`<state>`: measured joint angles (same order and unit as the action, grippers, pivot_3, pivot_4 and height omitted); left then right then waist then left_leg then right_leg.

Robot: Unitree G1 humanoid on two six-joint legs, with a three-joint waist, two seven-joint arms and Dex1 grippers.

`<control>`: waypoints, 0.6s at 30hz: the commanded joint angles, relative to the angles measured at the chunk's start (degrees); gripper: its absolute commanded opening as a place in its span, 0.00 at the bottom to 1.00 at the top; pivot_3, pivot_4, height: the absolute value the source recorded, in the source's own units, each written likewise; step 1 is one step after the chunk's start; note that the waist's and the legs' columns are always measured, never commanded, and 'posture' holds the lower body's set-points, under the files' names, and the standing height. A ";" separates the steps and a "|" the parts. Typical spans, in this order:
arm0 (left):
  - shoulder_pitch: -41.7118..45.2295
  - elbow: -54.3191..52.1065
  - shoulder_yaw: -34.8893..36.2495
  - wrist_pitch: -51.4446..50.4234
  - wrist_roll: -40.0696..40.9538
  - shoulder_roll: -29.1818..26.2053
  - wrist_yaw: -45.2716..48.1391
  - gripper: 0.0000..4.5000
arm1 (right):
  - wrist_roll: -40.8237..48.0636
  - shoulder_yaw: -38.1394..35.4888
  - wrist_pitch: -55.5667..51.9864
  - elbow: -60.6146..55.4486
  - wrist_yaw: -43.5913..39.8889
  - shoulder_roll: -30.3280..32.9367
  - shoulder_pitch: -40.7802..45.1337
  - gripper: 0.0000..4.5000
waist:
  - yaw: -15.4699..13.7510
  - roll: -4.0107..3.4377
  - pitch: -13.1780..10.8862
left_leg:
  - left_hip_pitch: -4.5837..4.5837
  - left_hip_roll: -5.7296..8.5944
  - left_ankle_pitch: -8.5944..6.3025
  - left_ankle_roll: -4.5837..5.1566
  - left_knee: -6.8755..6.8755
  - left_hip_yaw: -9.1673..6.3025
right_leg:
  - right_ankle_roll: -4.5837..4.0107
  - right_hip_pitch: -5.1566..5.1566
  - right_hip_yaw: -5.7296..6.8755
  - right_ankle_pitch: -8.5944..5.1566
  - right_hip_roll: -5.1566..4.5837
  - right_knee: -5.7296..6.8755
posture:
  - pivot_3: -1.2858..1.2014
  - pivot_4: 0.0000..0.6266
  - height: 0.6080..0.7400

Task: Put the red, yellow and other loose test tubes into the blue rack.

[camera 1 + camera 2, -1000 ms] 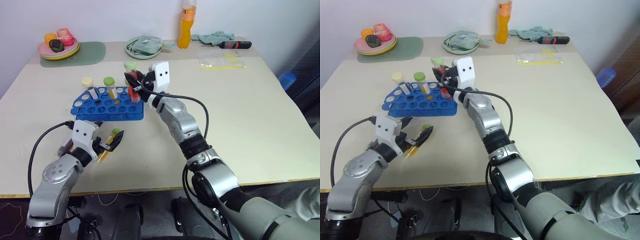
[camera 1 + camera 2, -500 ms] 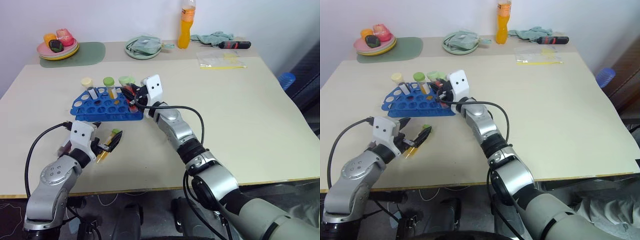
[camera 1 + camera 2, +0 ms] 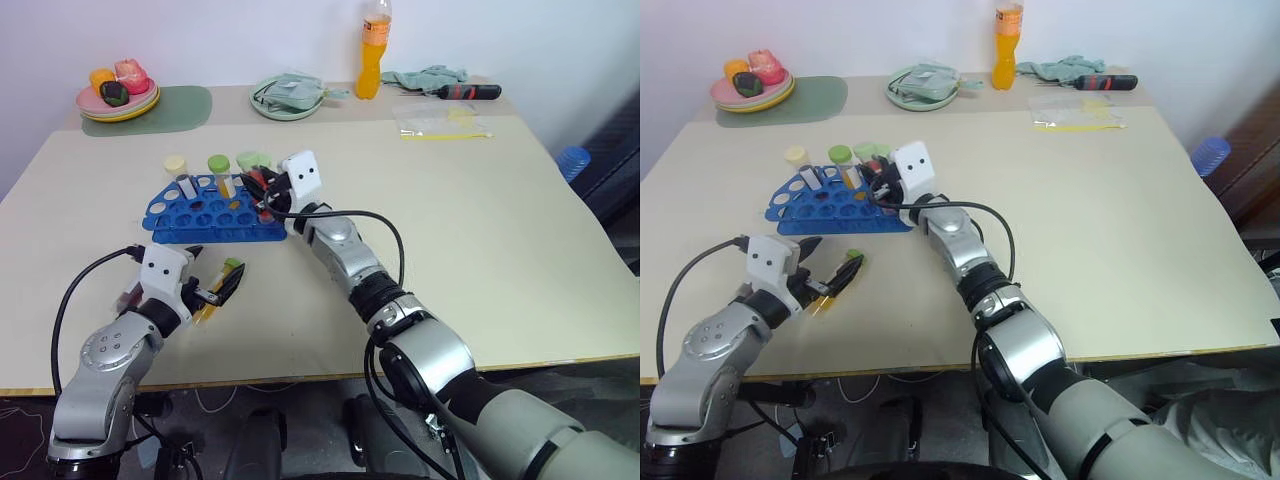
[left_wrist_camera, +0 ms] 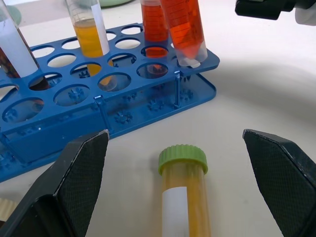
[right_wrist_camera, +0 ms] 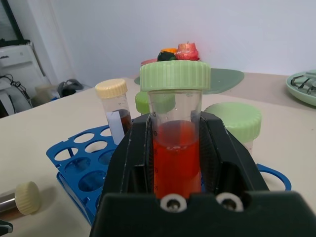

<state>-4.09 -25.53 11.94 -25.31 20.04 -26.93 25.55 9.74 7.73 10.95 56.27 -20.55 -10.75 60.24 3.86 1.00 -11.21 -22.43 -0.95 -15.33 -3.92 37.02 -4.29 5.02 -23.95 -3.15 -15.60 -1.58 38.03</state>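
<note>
Along the near left edge of the pale beige surface [image 3: 500, 250], the left end effector [image 3: 213, 276] is hovering low and level, pointing forward, its two black fingers [image 4: 79, 173] standing spread wide with nothing between them but air. A clear plastic tube of yellow liquid with a green cap [image 4: 183, 197] is lying flat on the surface between those fingers, touching neither, cap toward the rack. A second loose tube with a cream cap [image 5: 17, 200] is lying on its side just beside this end effector.

Just beyond, the bright blue plastic rack with rows of round holes [image 3: 200, 215] is sitting left of centre, well back from every edge, with most holes standing empty. A cream-capped tube of dark liquid [image 3: 178, 176] and a green-capped tube of yellow liquid [image 3: 220, 174] are standing in its far row.

At the rack's right end, the right arm is stretching forward and leftward across the middle, its right end effector [image 3: 264, 188] pinching a clear tube of red liquid with a green cap [image 5: 175, 133] upright, the tip dipping at a corner hole.

Rightward, the surface is lying bare out to its right edge.
</note>
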 commanded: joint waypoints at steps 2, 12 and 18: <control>-0.80 1.42 1.28 3.46 -0.28 -0.33 1.40 1.00 | -0.53 -0.91 0.76 4.21 1.69 -9.07 4.06 0.17 | -0.10 0.00 0.00 | 0.00 0.00 0.00 0.00 0.00 0.00 | 0.00 0.00 0.00 0.00 0.00 0.00 | 0.52 0.24 1.00; -0.65 1.22 0.95 4.00 -0.56 -0.10 1.22 1.00 | -1.00 -0.35 2.50 6.25 0.85 -9.19 2.80 0.17 | -0.08 0.00 0.00 | 0.00 0.00 0.00 0.00 0.00 -0.01 | 0.00 0.01 0.00 0.00 -0.01 -0.01 | 0.52 0.24 1.00; -1.81 1.17 1.37 4.72 -0.48 -0.11 1.53 1.00 | -1.27 0.04 3.69 4.58 -0.77 -7.98 -0.90 0.17 | 0.10 -0.02 -0.01 | 0.00 0.00 0.00 0.00 -0.01 -0.02 | 0.00 -0.01 0.00 0.00 0.00 -0.01 | 0.52 0.24 1.00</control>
<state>-6.03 -22.60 12.26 -21.91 19.43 -26.88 27.09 8.99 7.73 13.97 62.02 -21.14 -11.38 62.75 3.96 0.99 -11.22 -22.43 -0.95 -15.33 -3.92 37.01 -4.30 5.01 -23.96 -3.15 -15.60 -1.58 38.03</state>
